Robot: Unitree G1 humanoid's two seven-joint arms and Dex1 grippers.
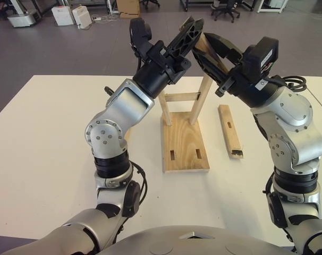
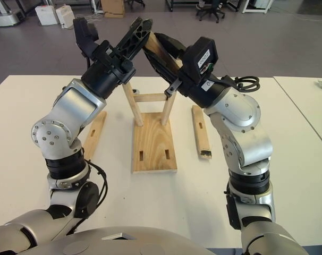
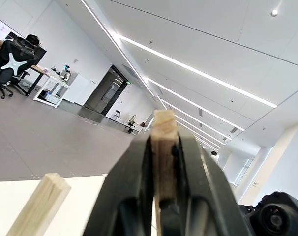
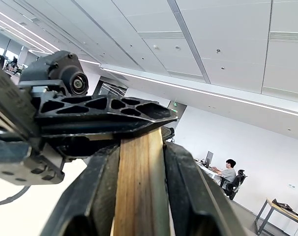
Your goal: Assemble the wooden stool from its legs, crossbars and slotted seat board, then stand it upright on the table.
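1. Left pincer (image 3: pixel 164 147) clamped shut on the end of a raised wooden bar (image 4: pixel 138 191), held high over the far end of the seat board (image 1: pixel 185 143).
2. Right pincer (image 2: pixel 162 50) likewise closed on wood, its tips touching the left pincer's. Apparently gripping the same bar from the opposite side.
3. Just below: two legs joined by a crossbar (image 1: pixel 181 96), standing at the far end of the seat board. Seat board lying flat in the middle of the table (image 1: pixel 54 133), with its two near slots (image 1: pixel 172 154) still unfilled.
4. Further out: one loose slotted piece (image 1: pixel 230 132) flat on the table beside the board on the right. Another loose piece (image 2: pixel 94 133) on the left, partly under the left arm.
5. Judged to be about midway through assembly: one leg frame placed, the second not yet built, the stool not yet upright.
6. Next move likely calls for:
   - letting go of the raised bar with the right pincer, the left pincer carrying it away to the left
   - keeping the standing frame from tipping
   - then picking up the loose pieces for the near slots.
7. Hard to make out:
   - where the raised bar's lower end goes, hidden behind the right pincer and wrist
   - whether the standing legs are seated fully in their slots
   - whether the bar belongs to that frame or is separate.
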